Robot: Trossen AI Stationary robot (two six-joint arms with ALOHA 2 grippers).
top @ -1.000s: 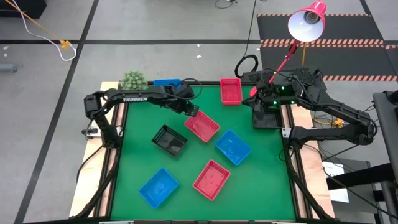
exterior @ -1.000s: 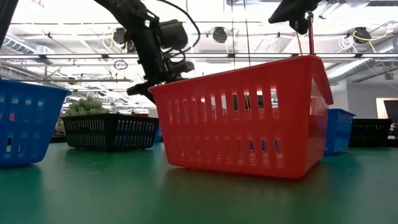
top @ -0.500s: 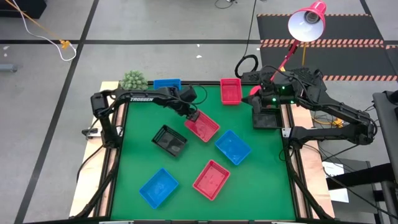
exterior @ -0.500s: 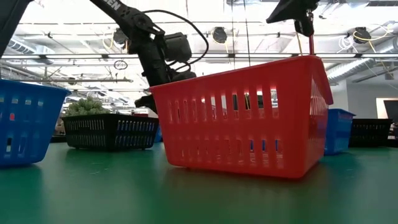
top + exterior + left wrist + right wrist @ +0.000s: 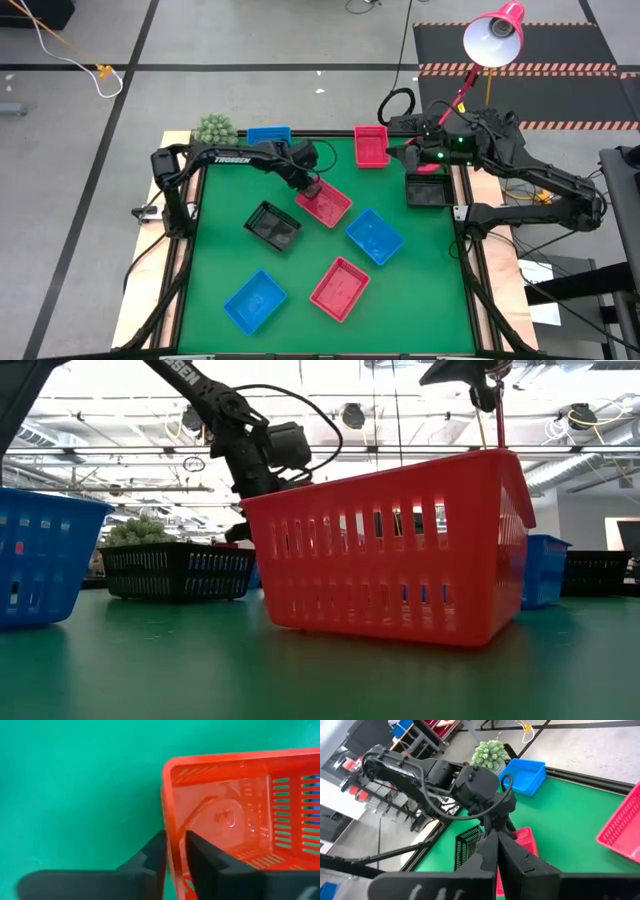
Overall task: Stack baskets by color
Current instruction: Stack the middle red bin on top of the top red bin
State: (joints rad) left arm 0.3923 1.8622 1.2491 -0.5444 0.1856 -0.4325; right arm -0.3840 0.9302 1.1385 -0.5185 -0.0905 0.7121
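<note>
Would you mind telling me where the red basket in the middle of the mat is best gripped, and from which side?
Probably by its thin upright wall, from above, one finger inside and one outside. The red basket lies open side up and is too wide to span. The left tool straddles the wall at the corner that way, on the side facing the left arm.

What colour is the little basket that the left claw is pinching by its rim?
Red-pink. The basket shows best in the left wrist view, its wall between the left claw fingers.

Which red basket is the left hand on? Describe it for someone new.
On the green table, find the left hand near the middle. The red basket there has one wall pinched between its fingers; of three red baskets, only it is gripped.
</note>
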